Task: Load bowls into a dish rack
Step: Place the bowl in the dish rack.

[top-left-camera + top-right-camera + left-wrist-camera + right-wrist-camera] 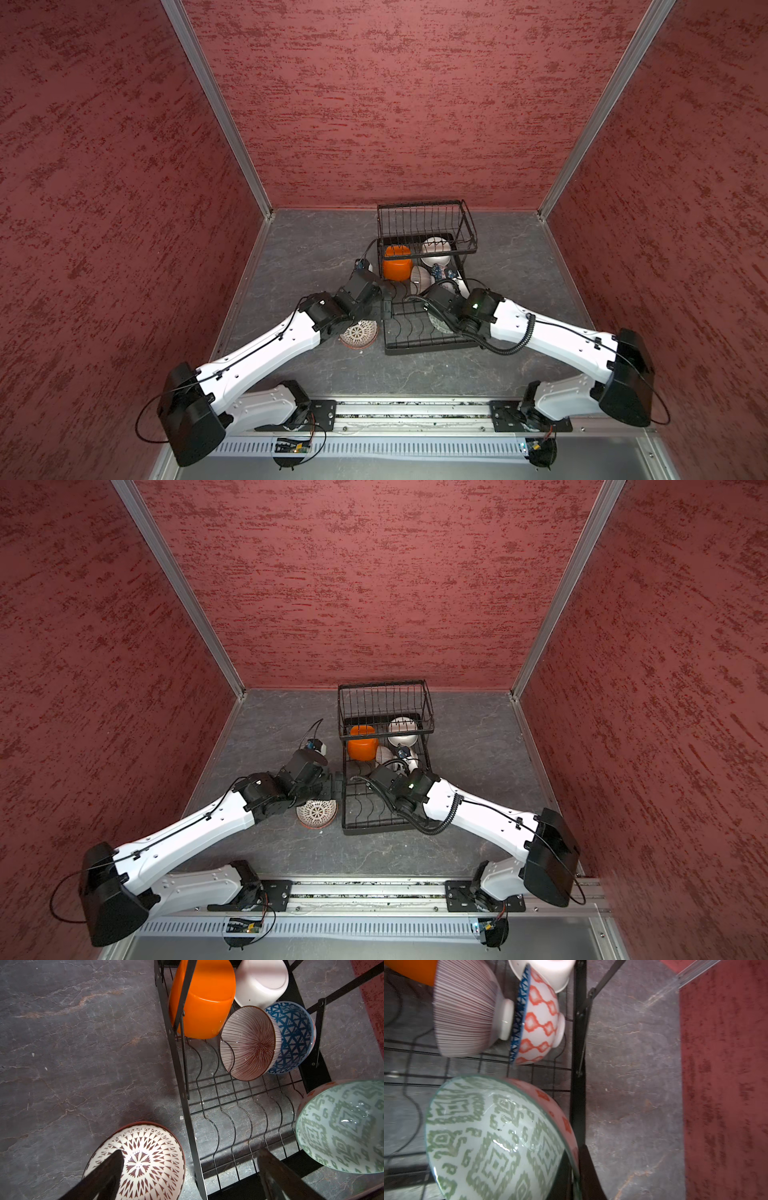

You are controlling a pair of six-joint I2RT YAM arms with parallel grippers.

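We are holding our left claw [190, 1155] spread wide above the dish rack's [187, 1109] left rail and the red-patterned bowl [145, 1163] sitting on the desk [62, 1064]. Our right claw [575, 1163] is pinching the green-patterned bowl [492, 1136] by its rim over the rack's near end.

Both top views are looking steeply down from high above the near end of the dish rack [428, 348], seeing all of it from afar. Each wrist camera is looking down from close above the rack's near half, one at each long side, and both are catching the green-patterned bowl [342, 1126].
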